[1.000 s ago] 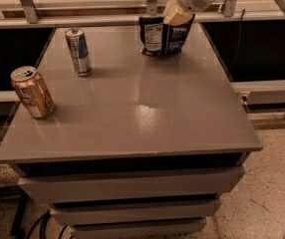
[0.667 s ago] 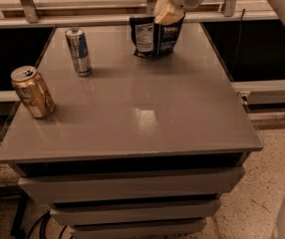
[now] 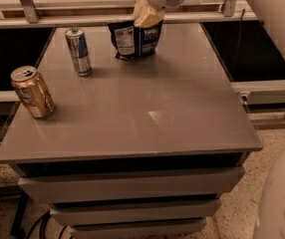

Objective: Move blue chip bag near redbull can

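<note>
Grey surface (image 3: 182, 113) carried three things. Claw (image 3: 148, 17) was at the far edge, closed down on the top of the blue chip bag (image 3: 134, 40), pinching the crinkled upper edge. The bag hung upright beneath it, white label panel facing the camera; could not tell whether its lower edge touched the surface. Redbull can (image 3: 78, 52) stood upright near the bag, on its left, a gap between them. Gold can (image 3: 32, 91) stood upright near the left edge, well apart from both.
</note>
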`<state>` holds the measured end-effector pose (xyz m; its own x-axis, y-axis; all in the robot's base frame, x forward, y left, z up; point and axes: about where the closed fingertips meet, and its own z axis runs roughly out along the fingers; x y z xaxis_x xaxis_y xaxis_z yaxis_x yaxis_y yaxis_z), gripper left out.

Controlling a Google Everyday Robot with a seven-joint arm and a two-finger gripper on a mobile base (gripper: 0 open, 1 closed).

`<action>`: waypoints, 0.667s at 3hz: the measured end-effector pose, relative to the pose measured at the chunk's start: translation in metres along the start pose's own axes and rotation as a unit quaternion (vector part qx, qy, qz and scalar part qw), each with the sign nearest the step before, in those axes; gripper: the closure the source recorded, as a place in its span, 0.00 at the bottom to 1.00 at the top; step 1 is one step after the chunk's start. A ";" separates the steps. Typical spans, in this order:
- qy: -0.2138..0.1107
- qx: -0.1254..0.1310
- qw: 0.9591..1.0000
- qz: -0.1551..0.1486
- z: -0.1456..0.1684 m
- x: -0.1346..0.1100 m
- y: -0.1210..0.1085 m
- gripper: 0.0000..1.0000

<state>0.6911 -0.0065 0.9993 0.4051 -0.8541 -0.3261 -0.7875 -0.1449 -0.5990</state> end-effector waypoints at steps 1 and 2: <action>-0.020 -0.015 1.000 -0.017 0.013 -0.019 0.002 1.00; -0.034 -0.027 0.999 -0.031 0.023 -0.036 0.004 1.00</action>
<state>0.6836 0.0351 0.9921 0.4837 -0.8069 -0.3391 -0.7824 -0.2250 -0.5807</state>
